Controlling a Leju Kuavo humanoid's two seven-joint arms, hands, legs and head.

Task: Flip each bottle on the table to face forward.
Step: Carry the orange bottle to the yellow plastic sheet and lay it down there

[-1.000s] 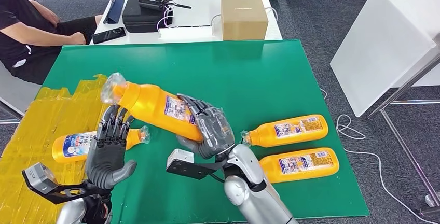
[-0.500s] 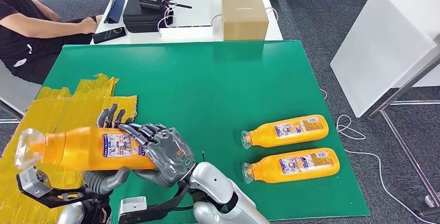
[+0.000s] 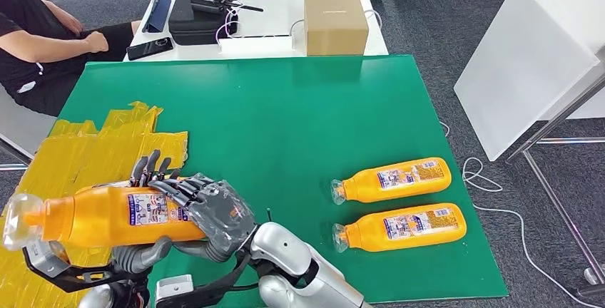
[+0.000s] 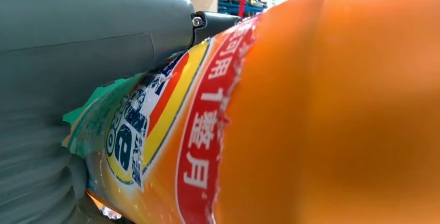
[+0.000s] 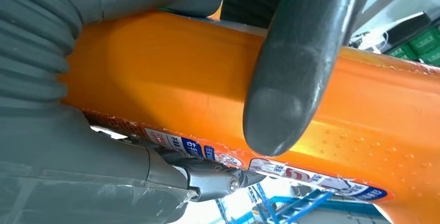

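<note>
Green matting (image 3: 342,108) covers the work table, with crinkled yellow sheeting (image 3: 78,155) over its left part, and above that sheeting the orange bottle (image 3: 100,217) is held off the surface, lying nearly level. Its long axis runs roughly along the fingers of the right hand (image 3: 207,212), which wrap over the labelled body from the base end, so the clear cap (image 3: 16,221) points away from them, out past the table's left edge. The left hand (image 3: 143,251) sits directly under the body, its palm cupping from below and its dark fingertips (image 3: 148,169) poking up on the far side; whether it truly bears the weight I cannot tell. Both hands are at the bottle, the right clamped on it. Two more orange bottles (image 3: 392,180) (image 3: 401,227) lie well apart from the fingers, caps toward them.
</note>
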